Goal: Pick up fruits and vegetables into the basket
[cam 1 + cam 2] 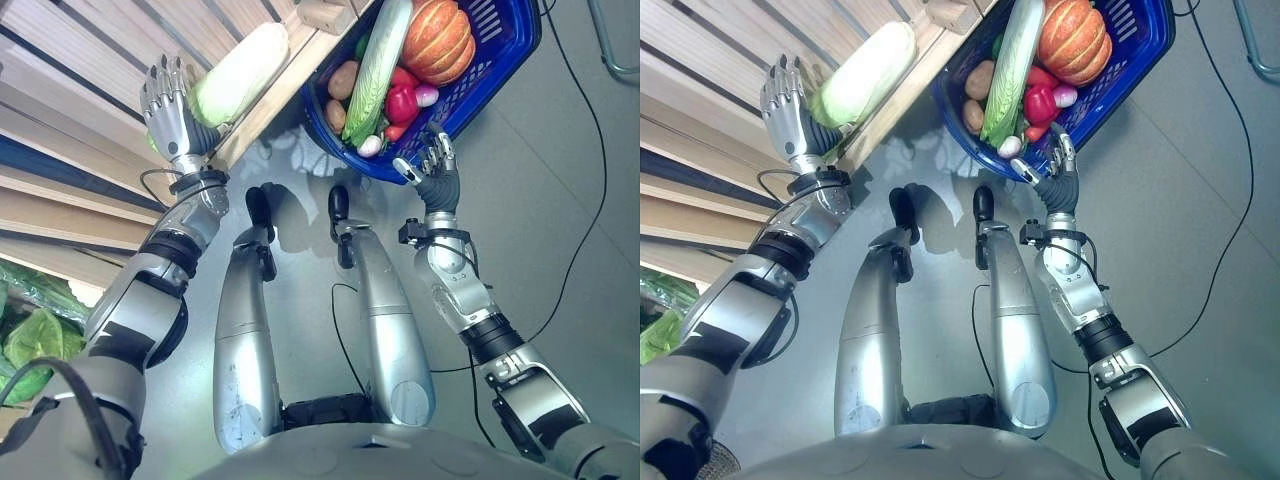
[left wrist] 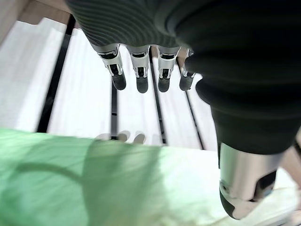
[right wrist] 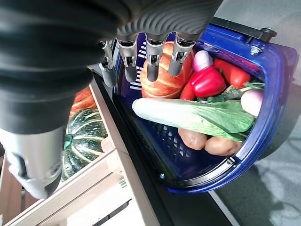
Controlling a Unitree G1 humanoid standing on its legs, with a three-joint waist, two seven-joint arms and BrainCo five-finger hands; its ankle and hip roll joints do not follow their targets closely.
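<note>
Blue basket [image 1: 500, 60] sat raised off the floor against the wooden shelf [image 1: 60, 110], already loaded with a pumpkin [image 1: 437, 38], red peppers [image 1: 400, 100], potatoes [image 1: 342, 80] and a long cabbage [image 1: 380, 60], likely parked close for short transfers; right hand [image 1: 432, 165] hovered at its near rim, fingers straight, holding nothing; left hand [image 1: 168, 100] reached over the shelf, fingers extended and empty; the next pale green cabbage [image 1: 240, 72] lay just beside them, near the thumb.
</note>
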